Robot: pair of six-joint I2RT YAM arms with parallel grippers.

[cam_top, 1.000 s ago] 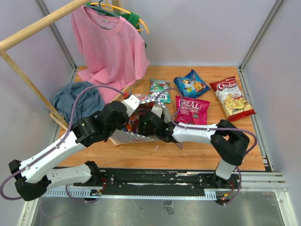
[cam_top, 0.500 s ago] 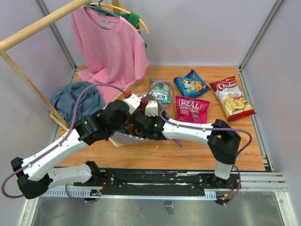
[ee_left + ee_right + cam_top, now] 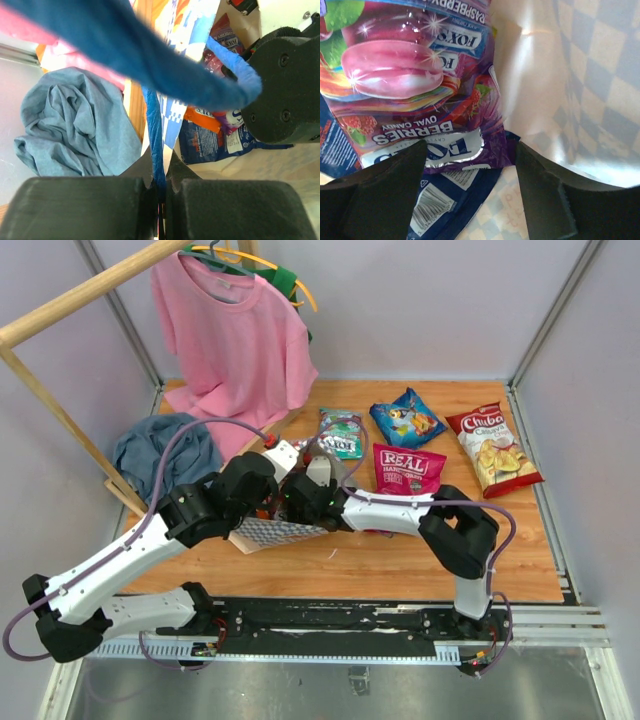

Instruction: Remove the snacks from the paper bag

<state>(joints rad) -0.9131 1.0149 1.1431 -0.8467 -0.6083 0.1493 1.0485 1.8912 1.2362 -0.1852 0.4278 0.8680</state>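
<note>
The checkered paper bag (image 3: 272, 532) lies on its side mid-table, its mouth facing right. My left gripper (image 3: 160, 187) is shut on the bag's blue cord handle (image 3: 154, 125) and holds the mouth up. My right gripper (image 3: 470, 170) is open inside the bag, its fingers either side of the end of a purple Fox's berries packet (image 3: 415, 85) that lies on a dark blue packet (image 3: 445, 200). Four snacks lie out on the table: a teal packet (image 3: 341, 433), a blue bag (image 3: 406, 417), the pink-red REAL bag (image 3: 408, 470) and the Chiba chips (image 3: 492, 448).
A pink T-shirt (image 3: 232, 340) hangs from a wooden rack at the back left. A blue-grey cloth (image 3: 160, 452) lies crumpled left of the bag, also in the left wrist view (image 3: 75, 125). Metal frame walls close in the table's sides.
My right gripper has pushed leftward, deeper into the bag's mouth. My left gripper has kept its hold on the handle, shifting only slightly.
</note>
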